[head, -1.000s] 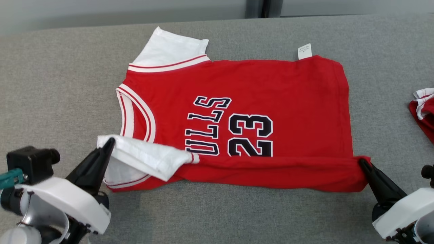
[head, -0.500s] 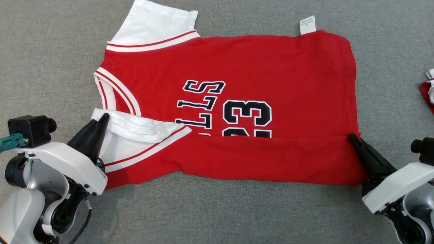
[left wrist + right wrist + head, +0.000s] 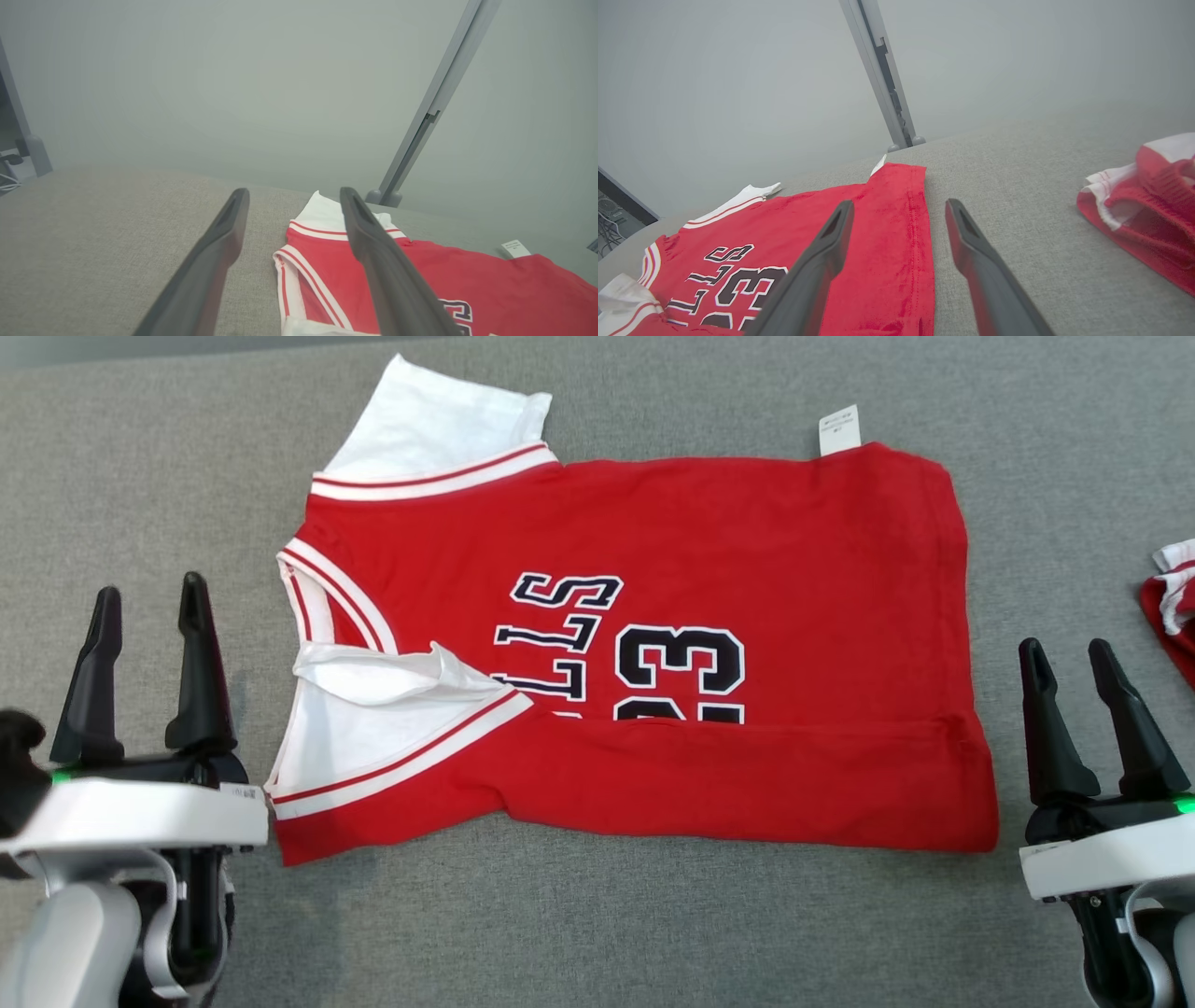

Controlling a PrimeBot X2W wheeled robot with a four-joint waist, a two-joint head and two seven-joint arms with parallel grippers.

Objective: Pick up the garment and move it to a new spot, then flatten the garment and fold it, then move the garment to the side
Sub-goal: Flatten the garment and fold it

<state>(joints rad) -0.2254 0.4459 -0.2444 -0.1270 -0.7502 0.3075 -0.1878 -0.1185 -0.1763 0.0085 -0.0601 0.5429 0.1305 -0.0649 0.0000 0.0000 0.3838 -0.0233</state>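
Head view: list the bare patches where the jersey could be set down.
Bare table lies in front of the jersey, between the left gripper and right gripper, and left of its collar. Crowded at far right: another red garment.

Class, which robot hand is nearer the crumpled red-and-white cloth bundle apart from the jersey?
Right. The right hand sits close beside the red-and-white cloth bundle; the left hand is to the left of the red jersey, past its collar.
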